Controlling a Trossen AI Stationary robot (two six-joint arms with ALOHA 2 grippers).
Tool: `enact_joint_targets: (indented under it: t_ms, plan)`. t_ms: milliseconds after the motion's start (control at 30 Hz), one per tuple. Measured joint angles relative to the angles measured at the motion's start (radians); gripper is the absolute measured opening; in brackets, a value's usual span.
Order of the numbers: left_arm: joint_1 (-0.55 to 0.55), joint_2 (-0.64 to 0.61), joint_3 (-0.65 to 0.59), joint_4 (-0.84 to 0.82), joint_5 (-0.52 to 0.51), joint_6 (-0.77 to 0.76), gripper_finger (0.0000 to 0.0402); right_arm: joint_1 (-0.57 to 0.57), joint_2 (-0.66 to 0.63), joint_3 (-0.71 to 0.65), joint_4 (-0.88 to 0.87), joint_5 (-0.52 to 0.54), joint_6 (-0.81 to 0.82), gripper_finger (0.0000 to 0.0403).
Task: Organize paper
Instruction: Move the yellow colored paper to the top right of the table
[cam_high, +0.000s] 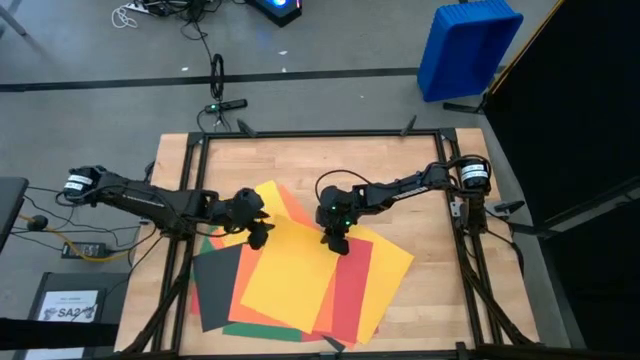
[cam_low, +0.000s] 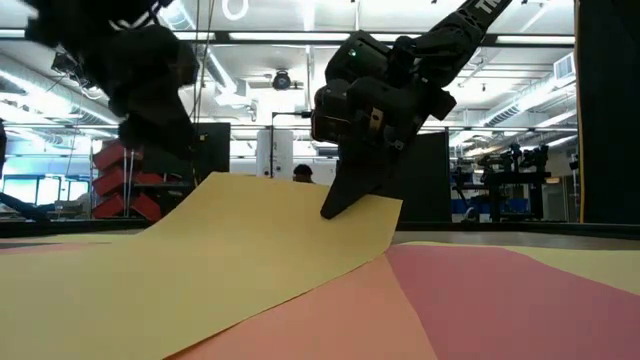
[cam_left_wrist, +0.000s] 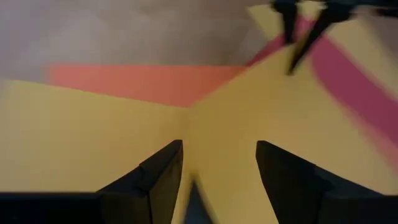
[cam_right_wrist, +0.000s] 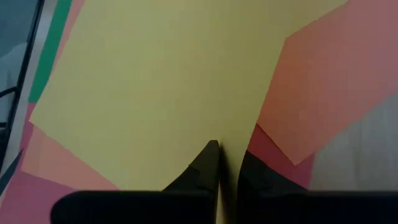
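Paper (cam_high: 300, 285) fanned in loose pile, lower centre of bench (cam_high: 440, 170). Right claw (cam_high: 337, 240) clamped on top yellow sheet (cam_low: 240, 250), edge lifted. Left claw (cam_high: 258, 232) apart, at sheet's left corner. Step: squaring top sheet. Next likely: left claw pinches corner, both align sheet.

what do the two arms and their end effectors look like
Both arms are dark, slim and jointed. The left arm has a white-banded base joint with black cables trailing off. The right arm has the same white band by its base and green lights near the wrist. Each end effector has two dark, tapered fingers.
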Motion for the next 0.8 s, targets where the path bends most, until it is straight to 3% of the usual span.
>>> enact_joint_targets:
  t_ms: [167,300,800]
  plan:
    - [0.066,0.001,-0.151,0.228,0.12,-0.044,0.0196,0.0,0.0,0.0,0.0,0.003,-0.002,0.0]
    - [0.111,0.001,-0.216,0.304,0.153,-0.058,0.0196,0.0,0.0,0.0,0.0,0.003,-0.002,0.0]
    - [0.154,0.061,-0.233,0.415,0.151,-0.053,0.0196,0.0,0.0,0.0,0.001,0.003,-0.002,0.0]
